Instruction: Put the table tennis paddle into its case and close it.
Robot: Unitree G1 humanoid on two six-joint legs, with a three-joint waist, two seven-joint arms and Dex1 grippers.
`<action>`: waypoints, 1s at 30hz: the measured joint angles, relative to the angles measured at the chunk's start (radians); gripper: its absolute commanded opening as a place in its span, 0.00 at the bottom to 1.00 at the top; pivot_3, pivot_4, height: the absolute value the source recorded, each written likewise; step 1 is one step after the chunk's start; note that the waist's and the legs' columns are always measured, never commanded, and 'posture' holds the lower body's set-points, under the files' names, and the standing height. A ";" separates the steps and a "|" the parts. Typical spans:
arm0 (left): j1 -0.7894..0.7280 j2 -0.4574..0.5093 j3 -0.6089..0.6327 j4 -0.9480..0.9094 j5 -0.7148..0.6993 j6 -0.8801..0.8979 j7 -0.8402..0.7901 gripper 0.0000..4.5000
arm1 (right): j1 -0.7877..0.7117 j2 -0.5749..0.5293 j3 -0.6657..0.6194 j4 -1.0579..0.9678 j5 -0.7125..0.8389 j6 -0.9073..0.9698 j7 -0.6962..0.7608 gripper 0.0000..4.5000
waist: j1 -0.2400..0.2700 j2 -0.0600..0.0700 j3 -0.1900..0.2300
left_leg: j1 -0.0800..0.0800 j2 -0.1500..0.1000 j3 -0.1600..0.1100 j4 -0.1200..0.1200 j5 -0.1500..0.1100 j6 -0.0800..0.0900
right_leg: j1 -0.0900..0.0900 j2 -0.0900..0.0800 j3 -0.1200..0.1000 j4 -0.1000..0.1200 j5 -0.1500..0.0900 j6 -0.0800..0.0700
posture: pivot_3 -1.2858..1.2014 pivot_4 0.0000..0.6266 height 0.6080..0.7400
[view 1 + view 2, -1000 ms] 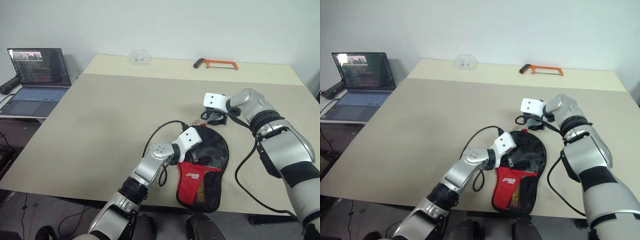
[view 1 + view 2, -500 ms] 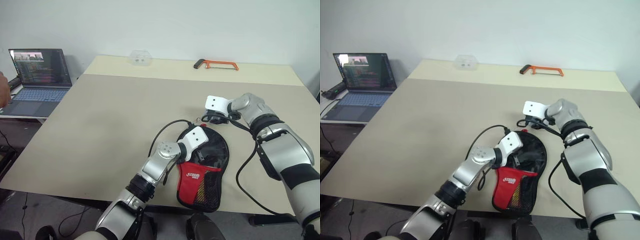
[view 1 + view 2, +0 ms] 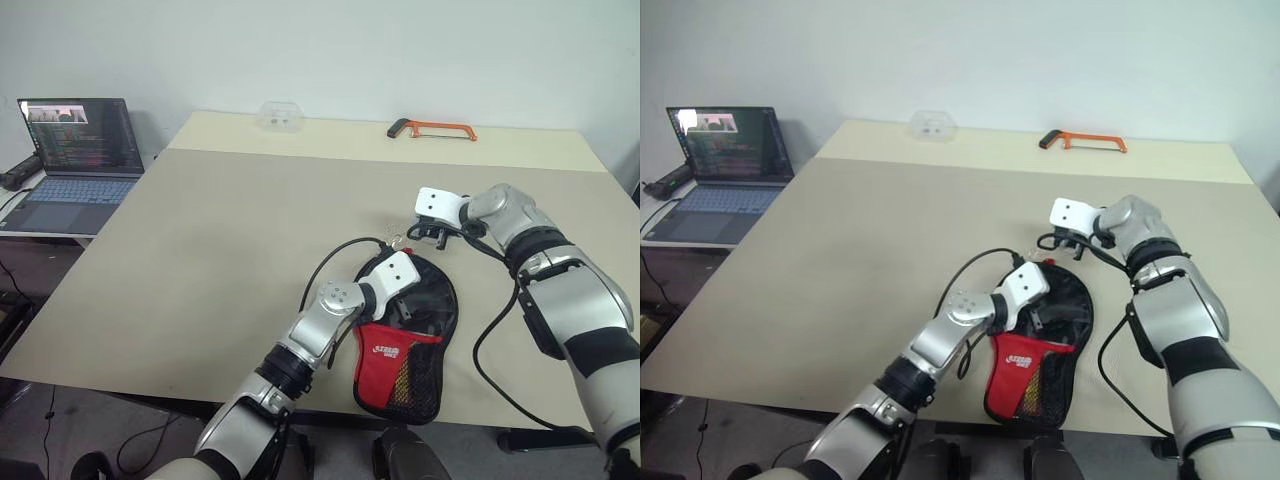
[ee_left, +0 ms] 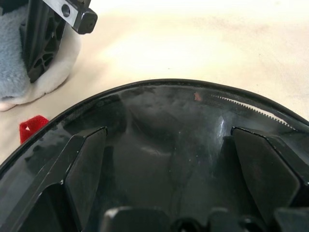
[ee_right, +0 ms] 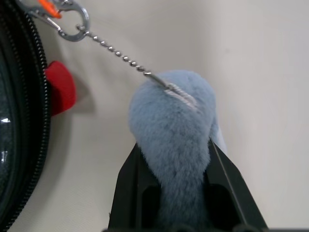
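The case (image 3: 412,335) lies flat near the table's front edge, black at its round end and red with a mesh pocket at its narrow end. My left gripper (image 4: 169,130) hovers open just over the case's shiny clear panel (image 4: 164,145), with nothing between its fingers. Just beyond the round end, my right gripper (image 5: 174,145) is shut on the fluffy grey-white charm (image 5: 169,106). A bead chain (image 5: 116,53) runs from the charm to a clip (image 5: 72,21) at the zipper. The table tennis paddle is hidden.
An orange hacksaw (image 3: 432,128) and a clear plastic box (image 3: 279,115) lie at the table's far edge. An open laptop (image 3: 75,150) sits on a side table to the left. A black cable (image 3: 330,262) loops off my left wrist.
My right gripper's fingers have closed onto the fluffy charm. The left gripper stays open over the case.
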State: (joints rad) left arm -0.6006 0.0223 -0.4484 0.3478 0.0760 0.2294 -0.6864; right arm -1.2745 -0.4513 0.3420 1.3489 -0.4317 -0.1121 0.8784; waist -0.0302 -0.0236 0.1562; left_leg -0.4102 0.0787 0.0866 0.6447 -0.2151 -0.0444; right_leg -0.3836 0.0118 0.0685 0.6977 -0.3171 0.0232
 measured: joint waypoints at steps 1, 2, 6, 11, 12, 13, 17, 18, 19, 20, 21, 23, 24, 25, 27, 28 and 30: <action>-0.003 0.000 -0.003 0.003 0.005 -0.005 0.000 1.00 | 0.000 -0.008 -0.011 -0.001 0.012 -0.005 -0.001 0.09 | 0.000 0.000 0.000 | 0.000 0.000 0.000 0.000 0.000 0.000 | 0.000 0.000 0.000 0.000 0.000 0.000 | 0.52 0.24 1.00; -0.004 0.000 -0.005 0.005 0.006 -0.008 0.000 1.00 | 0.000 -0.013 -0.016 -0.003 0.017 -0.009 -0.003 0.09 | 0.000 0.000 0.000 | 0.000 0.000 0.000 0.000 0.000 0.000 | 0.000 0.000 0.000 0.000 0.000 0.000 | 0.52 0.24 1.00; -0.012 -0.007 -0.007 0.021 0.009 -0.023 -0.002 1.00 | 0.008 -0.052 -0.027 -0.010 0.021 -0.028 -0.029 0.09 | 0.002 0.000 0.000 | 0.000 -0.001 0.000 0.000 0.000 0.000 | 0.000 -0.001 0.000 0.000 0.000 0.000 | 0.52 0.24 1.00; -0.025 -0.017 -0.016 0.045 0.011 -0.043 -0.007 1.00 | 0.051 -0.104 -0.020 -0.009 -0.010 -0.032 -0.125 0.09 | 0.004 0.001 0.001 | -0.001 -0.002 0.000 0.000 0.000 0.000 | 0.000 -0.002 0.001 -0.001 0.000 0.000 | 0.52 0.24 1.00; -0.030 -0.019 -0.019 0.050 0.012 -0.046 -0.010 1.00 | 0.053 -0.114 -0.016 -0.009 -0.017 -0.032 -0.139 0.09 | 0.004 0.001 0.001 | -0.002 -0.003 0.000 0.000 0.000 0.000 | -0.001 -0.003 0.000 -0.001 0.000 0.000 | 0.52 0.24 1.00; -0.037 -0.023 -0.024 0.058 0.013 -0.049 -0.016 1.00 | 0.056 -0.127 -0.016 -0.009 -0.019 -0.031 -0.151 0.09 | 0.004 0.001 0.001 | -0.002 -0.003 0.000 0.000 0.000 0.000 | -0.001 -0.003 0.000 -0.001 0.000 0.000 | 0.52 0.24 1.00; -0.042 -0.032 -0.042 0.073 0.017 -0.066 -0.024 1.00 | 0.083 -0.180 -0.016 -0.012 -0.019 -0.032 -0.156 0.08 | 0.004 0.001 0.001 | -0.003 -0.003 0.000 0.000 0.000 0.000 | -0.001 -0.003 0.000 -0.002 0.000 0.000 | 0.52 0.24 1.00; -0.046 -0.035 -0.043 0.079 0.017 -0.068 -0.025 1.00 | 0.097 -0.196 -0.016 -0.015 -0.019 -0.036 -0.141 0.08 | 0.004 0.002 0.001 | -0.003 -0.003 0.000 0.000 0.000 0.000 | -0.001 -0.003 0.000 -0.002 0.000 0.000 | 0.52 0.24 1.00; -0.050 -0.037 -0.044 0.085 0.017 -0.070 -0.026 1.00 | 0.113 -0.213 -0.016 -0.027 -0.019 -0.045 -0.119 0.08 | 0.005 0.002 0.001 | -0.004 -0.003 -0.001 0.000 0.000 0.000 | -0.001 -0.003 0.000 -0.002 0.000 0.000 | 0.52 0.24 1.00; -0.052 -0.036 -0.044 0.088 0.017 -0.072 -0.027 1.00 | 0.124 -0.225 -0.016 -0.037 -0.018 -0.052 -0.102 0.08 | 0.004 0.002 0.001 | -0.004 -0.003 -0.001 0.000 0.000 0.000 | -0.001 -0.003 0.000 -0.002 0.000 0.001 | 0.52 0.24 1.00; -0.056 -0.037 -0.045 0.095 0.017 -0.078 -0.027 1.00 | 0.137 -0.244 -0.016 -0.060 -0.015 -0.061 -0.069 0.08 | 0.004 0.003 0.001 | -0.004 -0.004 -0.001 0.000 0.000 0.000 | -0.001 -0.003 0.000 -0.002 0.000 0.001 | 0.52 0.24 1.00; -0.062 -0.038 -0.045 0.108 0.017 -0.086 -0.027 1.00 | 0.169 -0.284 -0.018 -0.126 -0.002 -0.077 0.007 0.08 | 0.005 0.003 0.002 | -0.004 -0.004 -0.002 0.000 0.000 0.001 | -0.001 -0.003 -0.001 -0.002 0.000 0.001 | 0.52 0.24 1.00; -0.067 -0.040 -0.045 0.116 0.017 -0.089 -0.028 1.00 | 0.201 -0.311 -0.024 -0.178 0.016 -0.079 0.057 0.08 | 0.006 0.003 0.002 | -0.004 -0.004 -0.002 0.000 0.000 0.001 | 0.000 -0.003 -0.001 -0.003 0.000 0.002 | 0.52 0.24 1.00; -0.071 -0.041 -0.045 0.121 0.017 -0.091 -0.028 1.00 | 0.228 -0.328 -0.028 -0.221 0.026 -0.078 0.092 0.08 | 0.005 0.003 0.002 | -0.003 -0.004 -0.002 0.000 0.000 0.001 | 0.000 -0.003 -0.001 -0.003 0.000 0.002 | 0.52 0.24 1.00; -0.079 -0.044 -0.045 0.136 0.017 -0.097 -0.028 1.00 | 0.291 -0.358 -0.040 -0.319 0.051 -0.066 0.143 0.08 | 0.004 0.003 0.001 | -0.003 -0.005 -0.002 0.000 0.000 0.001 | 0.000 -0.003 -0.001 -0.003 0.000 0.002 | 0.52 0.24 1.00; -0.082 -0.046 -0.046 0.143 0.018 -0.104 -0.028 1.00 | 0.341 -0.380 -0.050 -0.404 0.069 -0.044 0.173 0.08 | 0.004 0.003 0.001 | -0.003 -0.005 -0.003 0.000 0.000 0.001 | 0.000 -0.003 -0.001 -0.003 0.000 0.002 | 0.52 0.24 1.00; -0.086 -0.048 -0.046 0.155 0.018 -0.109 -0.028 1.00 | 0.423 -0.417 -0.071 -0.555 0.100 0.009 0.222 0.08 | 0.004 0.003 0.001 | -0.003 -0.004 -0.003 0.000 0.000 0.001 | 0.001 -0.003 -0.002 -0.004 0.000 0.002 | 0.52 0.24 1.00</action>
State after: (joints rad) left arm -0.6866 -0.0254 -0.4939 0.5031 0.0935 0.1200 -0.7143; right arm -0.8510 -0.8688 0.2715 0.7938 -0.3316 -0.1032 1.1009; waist -0.0257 -0.0208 0.1577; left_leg -0.4136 0.0743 0.0834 0.6447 -0.2151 -0.0437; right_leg -0.3831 0.0088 0.0669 0.6935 -0.3166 0.0256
